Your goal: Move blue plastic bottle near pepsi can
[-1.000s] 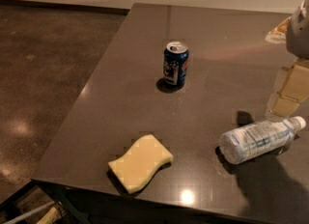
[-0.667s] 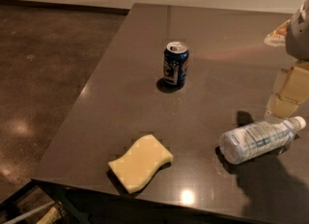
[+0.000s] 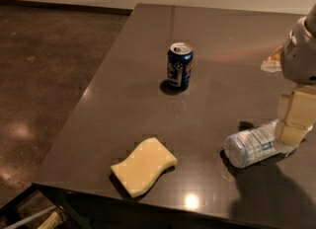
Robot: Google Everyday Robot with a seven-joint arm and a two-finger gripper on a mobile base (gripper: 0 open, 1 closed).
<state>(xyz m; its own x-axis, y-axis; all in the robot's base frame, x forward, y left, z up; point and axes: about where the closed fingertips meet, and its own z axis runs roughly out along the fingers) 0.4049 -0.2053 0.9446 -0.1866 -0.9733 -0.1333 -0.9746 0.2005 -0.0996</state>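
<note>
The blue plastic bottle (image 3: 251, 147) lies on its side at the right of the dark table, its base pointing to the front left. Its cap end is hidden behind my gripper (image 3: 289, 135), which hangs down from the white arm at the right edge and hovers above the table. The pepsi can (image 3: 179, 65) stands upright near the table's middle, well to the left of and behind the bottle.
A yellow sponge (image 3: 144, 166) lies near the table's front edge (image 3: 123, 193). The tan piece at the far right is part of the arm. The table's left edge drops to a brown floor.
My gripper has come down and a little to the left above the table, and now hides the bottle's cap. The bottle, can and sponge have not moved.
</note>
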